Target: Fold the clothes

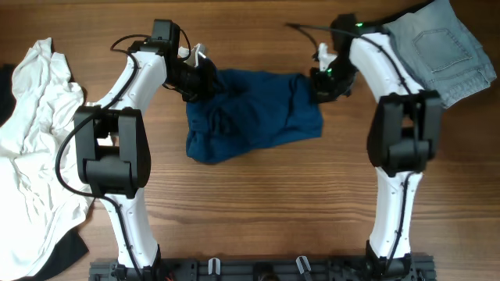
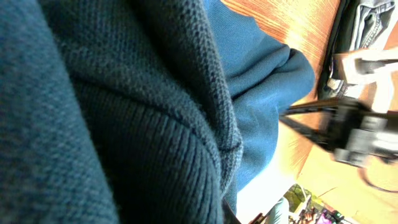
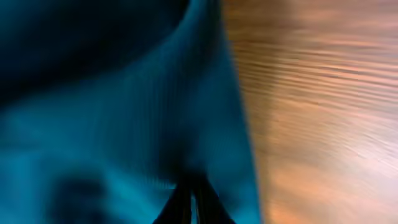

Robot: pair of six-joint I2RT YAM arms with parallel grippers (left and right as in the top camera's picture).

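A dark blue knitted sweater (image 1: 250, 113) lies rumpled in the middle of the wooden table. My left gripper (image 1: 199, 82) is at its upper left corner, shut on the sweater; its knit fills the left wrist view (image 2: 124, 112) and hides the fingers. My right gripper (image 1: 319, 84) is at the sweater's upper right corner, shut on the blue cloth (image 3: 124, 124), with the fingertips (image 3: 191, 202) pressed together. The right arm (image 2: 348, 130) shows in the left wrist view.
A white garment (image 1: 35, 148) lies crumpled at the left over a black one (image 1: 66, 254). Folded light-blue jeans (image 1: 441, 47) lie at the back right. Bare wood (image 1: 273, 211) lies in front of the sweater.
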